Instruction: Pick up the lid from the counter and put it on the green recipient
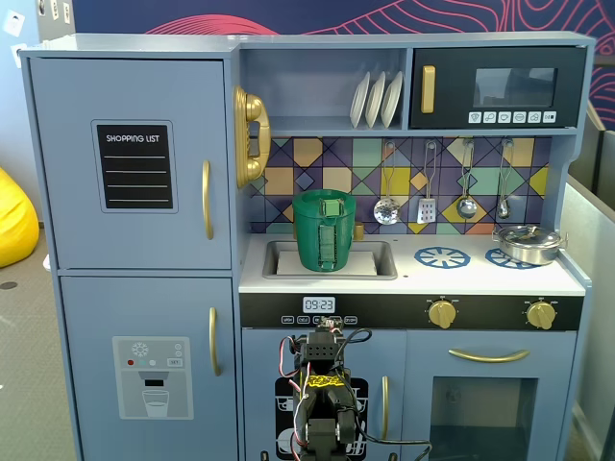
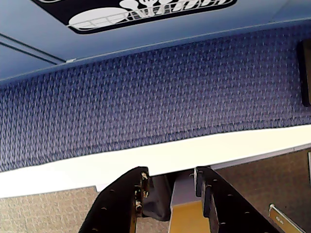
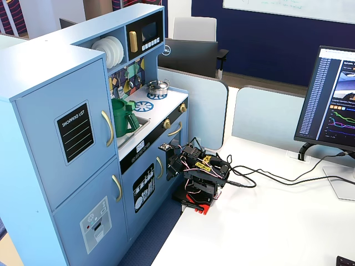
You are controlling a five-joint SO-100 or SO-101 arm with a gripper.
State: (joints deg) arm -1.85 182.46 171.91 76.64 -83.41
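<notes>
Lid [image 1: 325, 204] apparently seated already on mouth of green bucket [image 1: 325, 245], small tab showing at centre of top. No lid seen loose on table [image 1: 480, 280] near burner rings [image 1: 442, 256] or steel pot [image 1: 528, 243]. Bucket upright in sink [image 1: 381, 259], ribbed strap facing front.

Arm [image 1: 322, 384] folded low before cupboard doors, well below bucket and apart from it. Tool [image 2: 170, 171] in wrist view aimed at blue carpet [image 2: 146, 97], fingers parted by a moderate gap, gripping nothing.

Judged: placing step looks complete, arm at rest. Seating of lid not fully clear from the angled fixed view. If crooked, next move calls for raising arm above table edge, reaching over sink, closing on tab, then pressing level.
</notes>
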